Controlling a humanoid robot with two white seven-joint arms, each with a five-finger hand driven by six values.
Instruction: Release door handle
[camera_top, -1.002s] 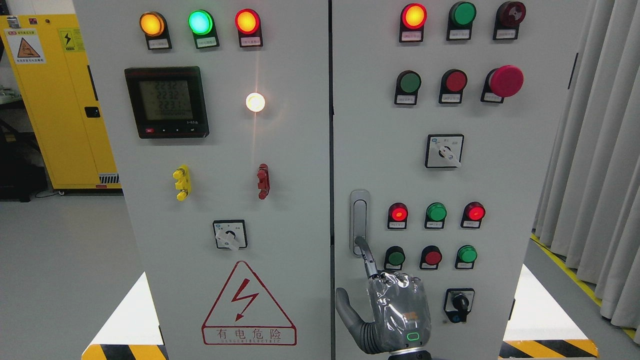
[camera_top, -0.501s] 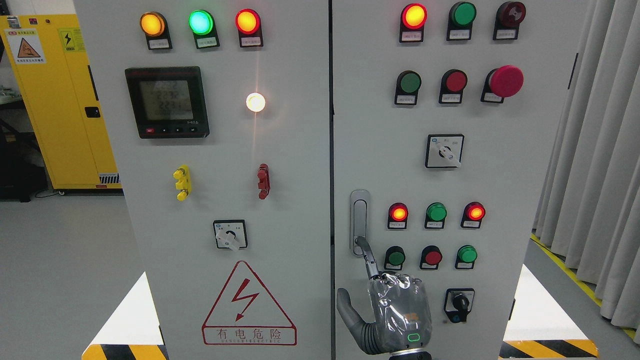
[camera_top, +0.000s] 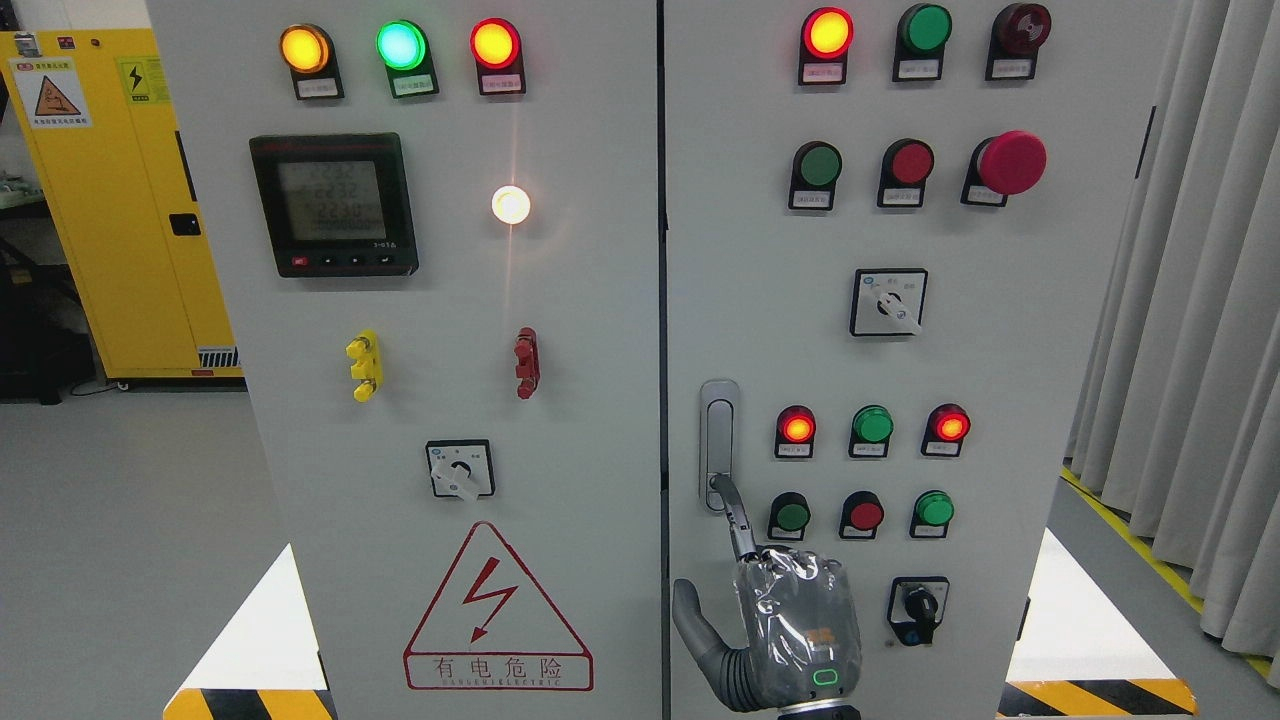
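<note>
Yellow steel cabinet (camera_top: 110, 200) far left, one, ignore it. Left grey panel door (camera_top: 560, 400): one black digital meter (camera_top: 333, 205), three lit round lamps along the top, one white lamp, one rotary switch.

Your target is the single slim silver metal door handle (camera_top: 718, 425), upright at the left edge of the right grey panel door (camera_top: 760, 250), just beside the centre seam. It looks rigid, smooth and a bit slippery. Take it at the lower end, where the lever would lift out.

Right hand (camera_top: 795, 630) sits just below it. The index finger (camera_top: 738, 520) points up with its tip touching the handle's lower end, the other fingers are folded in, the thumb is out to the left, and nothing is clamped. You can't tell if the tip is hooked. Left hand is not visible.

Right of the handle: two rows of three small round lamps and buttons, one black key switch. Higher up: six more round controls, one selector.

Grey pleated curtain (camera_top: 1180, 350) far right.
</note>
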